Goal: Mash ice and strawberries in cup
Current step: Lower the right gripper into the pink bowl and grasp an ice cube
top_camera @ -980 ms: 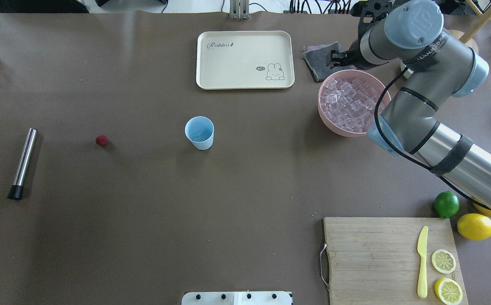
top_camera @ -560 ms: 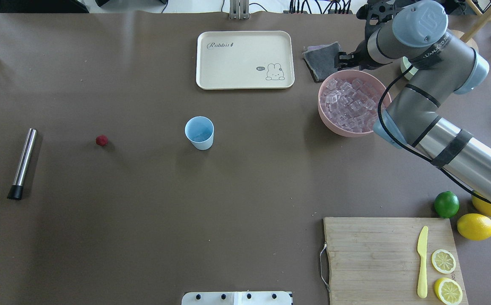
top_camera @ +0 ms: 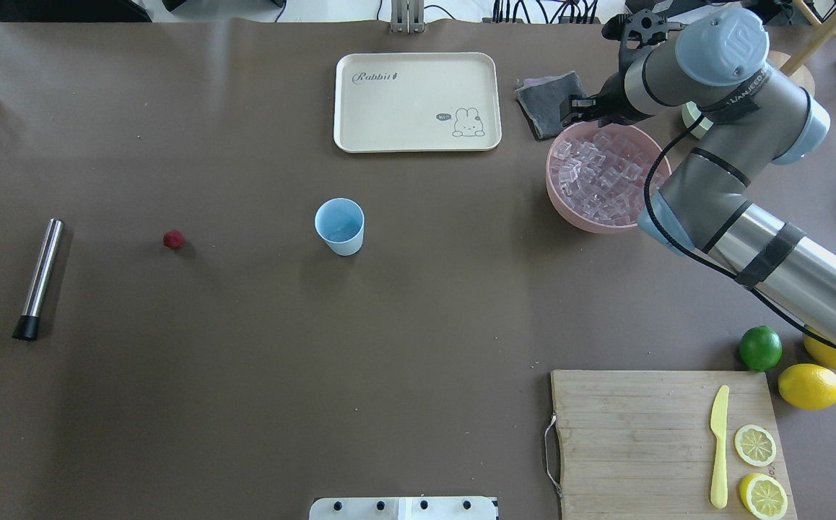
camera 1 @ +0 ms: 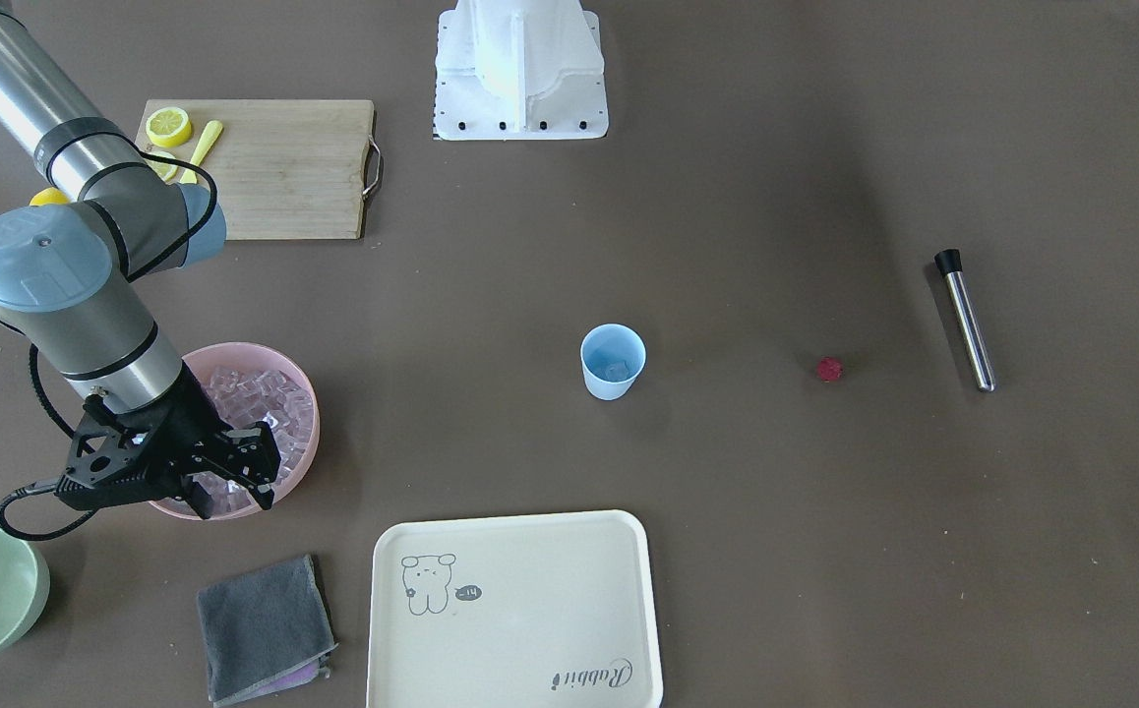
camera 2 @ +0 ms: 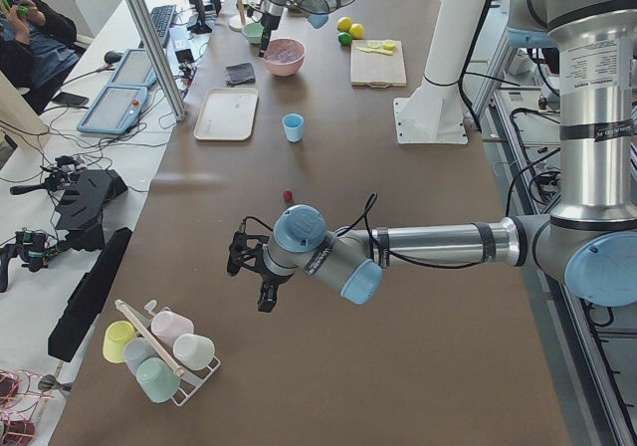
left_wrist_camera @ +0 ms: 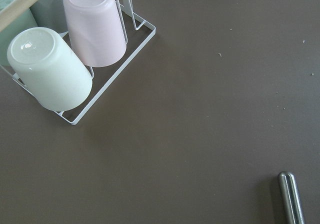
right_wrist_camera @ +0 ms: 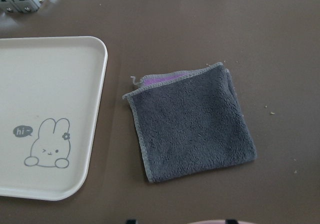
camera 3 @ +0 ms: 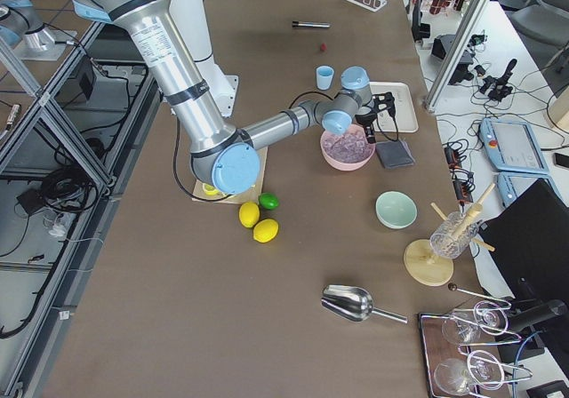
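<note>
**A:** Where are my task pieces?

**B:** On my overhead feed the cup [top_camera: 339, 226] stands upright near the middle of the table [top_camera: 245, 375]. The strawberry [top_camera: 173, 239] lies at its 9 o'clock, well apart. The ice [top_camera: 595, 177] fills the pink bowl [top_camera: 566, 209] at the cup's 3 o'clock. Only the front-facing feed looks deep enough into the cup, and there I see 1 clear cube at the bottom.

**A:** And the right arm?

**B:** It reaches in from 4 o'clock with its elbow folded above the bowl. The wrist is turned back so the right gripper [camera 1: 235, 484] hangs over the bowl's rim, at about 11 o'clock on the overhead. My right wrist camera shows its 2 fingertips [right_wrist_camera: 131, 221] spread partway with only the pink rim between them. The grey cloth [right_wrist_camera: 192, 124] and the tray [right_wrist_camera: 50, 109] lie beyond.

**A:** The left one?

**B:** The overhead misses it. Only the left side camera catches the left gripper [camera 2: 249, 277], with the forearm stretched level and high above the table. Its jaws stand wide open. Its wrist camera looks down on a wire rack [left_wrist_camera: 114, 77] of upturned tumblers [left_wrist_camera: 50, 69] and the end of the metal rod [left_wrist_camera: 292, 199].
</note>
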`<act>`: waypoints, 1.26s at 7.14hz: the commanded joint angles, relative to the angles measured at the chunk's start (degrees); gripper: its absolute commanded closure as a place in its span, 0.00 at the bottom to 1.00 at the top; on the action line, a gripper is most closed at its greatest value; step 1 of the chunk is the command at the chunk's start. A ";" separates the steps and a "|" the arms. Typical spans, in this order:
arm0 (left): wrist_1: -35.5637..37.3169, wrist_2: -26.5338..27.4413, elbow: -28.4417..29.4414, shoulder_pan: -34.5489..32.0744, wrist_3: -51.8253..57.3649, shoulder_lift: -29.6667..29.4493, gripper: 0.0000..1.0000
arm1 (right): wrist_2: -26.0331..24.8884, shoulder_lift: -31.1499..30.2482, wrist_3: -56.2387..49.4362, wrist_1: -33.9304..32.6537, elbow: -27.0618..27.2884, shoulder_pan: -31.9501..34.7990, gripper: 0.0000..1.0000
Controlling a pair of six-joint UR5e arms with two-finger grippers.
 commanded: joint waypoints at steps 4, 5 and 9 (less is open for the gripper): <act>0.00 0.01 0.15 0.00 -0.03 -0.17 0.02 | 0.82 -4.15 0.30 -0.57 4.02 -1.22 0.43; 0.00 0.01 -0.02 0.00 -0.03 -0.17 0.02 | 0.38 -4.33 0.47 -0.40 4.12 -1.92 0.45; 0.00 0.10 0.15 0.00 -0.03 -0.44 0.02 | -0.59 -4.59 0.47 -0.40 3.42 -3.24 0.50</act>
